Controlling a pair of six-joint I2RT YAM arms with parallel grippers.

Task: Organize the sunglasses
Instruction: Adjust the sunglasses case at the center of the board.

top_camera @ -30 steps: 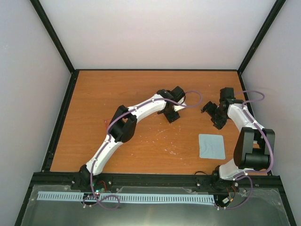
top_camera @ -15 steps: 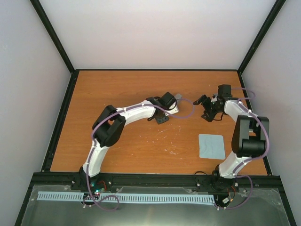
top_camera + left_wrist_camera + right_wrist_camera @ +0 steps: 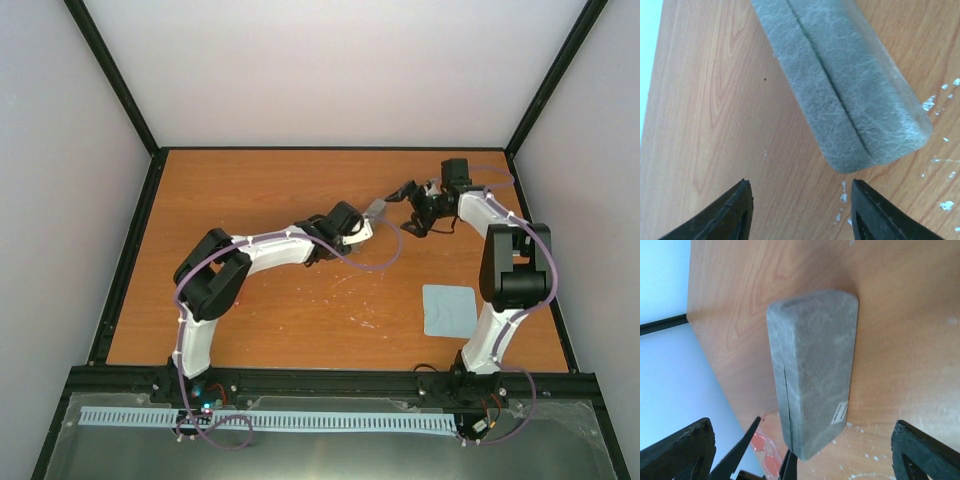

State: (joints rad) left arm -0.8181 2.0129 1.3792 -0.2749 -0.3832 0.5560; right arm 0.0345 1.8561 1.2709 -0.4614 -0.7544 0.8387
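One orange-brown worktop (image 3: 250, 190) carries everything. Over it the left arm (image 3: 270, 248) and the right arm (image 3: 500, 225) reach in from either side toward the far middle. A light blue cloth (image 3: 450, 310) lies flat at the near right, well apart. The grey case (image 3: 378, 208) lies shut between the two grippers, its seam running along one long side. The left gripper (image 3: 800, 185) stands spread just short of one end. The right gripper (image 3: 801, 426) is spread wide at the other end and holds nothing. The sunglasses (image 3: 765, 452) show only as a red-pink scrap past the case in the right wrist view, half hidden by black parts, so their exact spot cannot be told. Opening the case looks like the step in hand. One gripper should pin the lower half to the worktop while the other catches the lid at the seam and lifts slowly, so the case does not slide.
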